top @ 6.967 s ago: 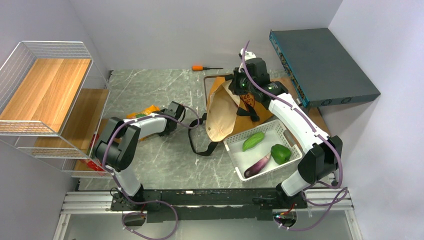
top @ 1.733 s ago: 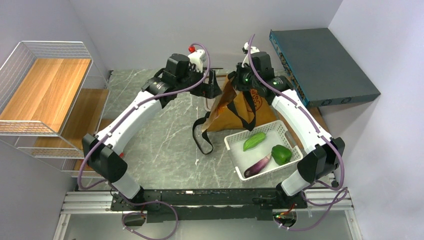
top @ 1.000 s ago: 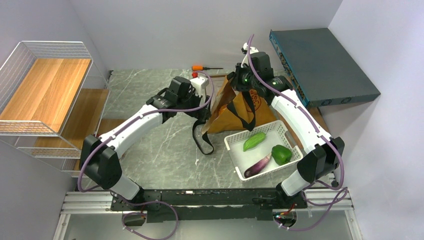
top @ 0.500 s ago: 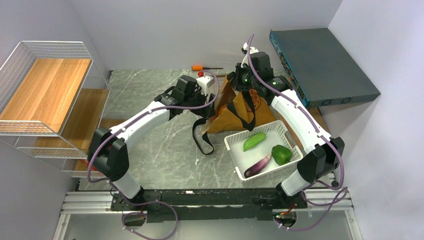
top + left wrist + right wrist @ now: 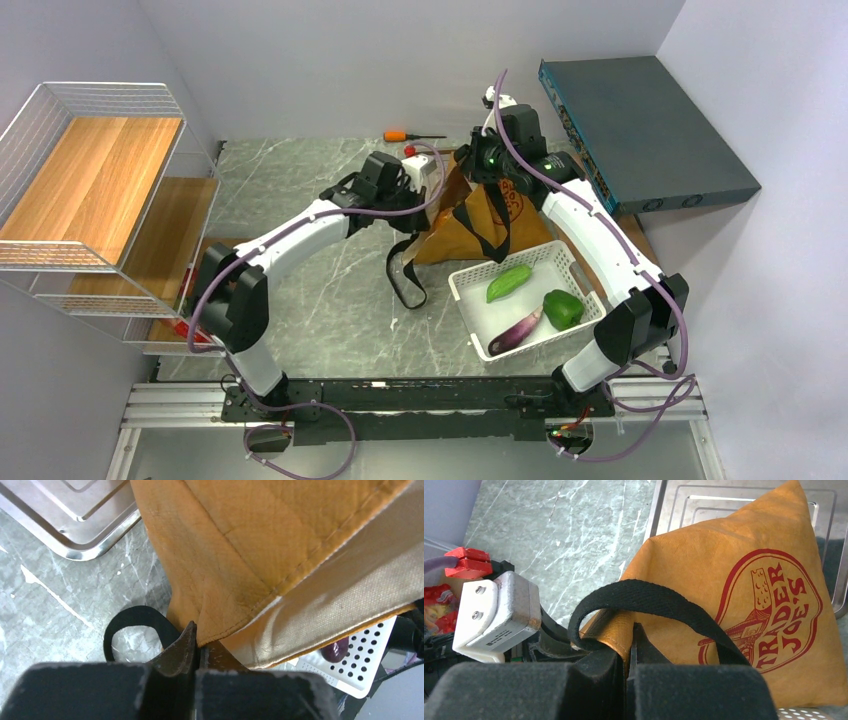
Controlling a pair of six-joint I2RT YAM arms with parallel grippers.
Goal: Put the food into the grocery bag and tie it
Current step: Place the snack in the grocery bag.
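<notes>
Two thin pinches carry everything: our left gripper (image 5: 197,642) clamps the hem of the grocery bag (image 5: 280,540), our right gripper (image 5: 628,642) its rim by the strap (image 5: 649,591). The bag stands tented beside the white basket (image 5: 461,306); we judge uneven pulling could slip the fabric free.

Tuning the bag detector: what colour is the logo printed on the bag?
Red, on the mustard bag; the logo shows best in the right wrist view.

The grocery bag (image 5: 470,230) stands toward the table's (image 5: 290,180) far right; a basket (image 5: 468,318) lies just before it. A screwdriver (image 5: 400,135) lies at the far edge, left of the bag.
</notes>
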